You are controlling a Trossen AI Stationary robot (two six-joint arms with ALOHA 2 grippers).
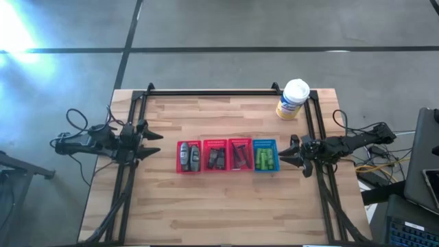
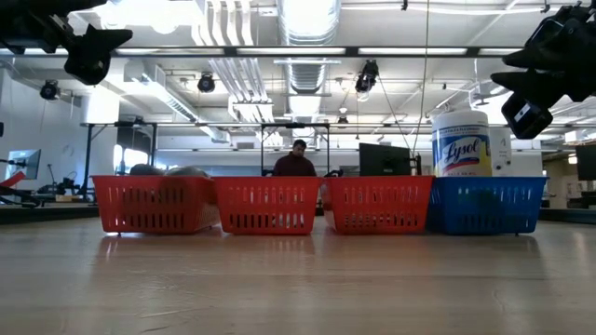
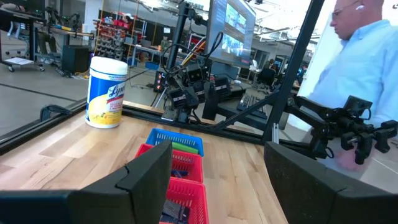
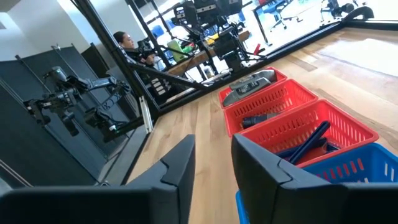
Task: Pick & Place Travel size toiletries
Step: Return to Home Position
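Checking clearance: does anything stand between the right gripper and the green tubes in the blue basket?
Nothing visible does. The open right gripper hangs raised beside the blue basket; the green tubes lie uncovered inside. The left gripper waits across the table.

Under my left jaws and right jaws lies a pale plank-topped wooden table [image 1: 226,199]. Past its far edge spreads a smooth grey concrete floor [image 1: 240,27] crossed by dark seams, with a white patch of glare [image 1: 17,31] on my left jaws' side, well apart from them. Ahead of my left jaws stand a large lit flat monitor [image 3: 233,28] and a person in a pale blue shirt [image 3: 357,68]. Beyond my right jaws sits a person in dark clothes [image 4: 124,43]. High above both run white round ceiling ducts [image 2: 310,23] and bright strip lights [image 2: 428,51]
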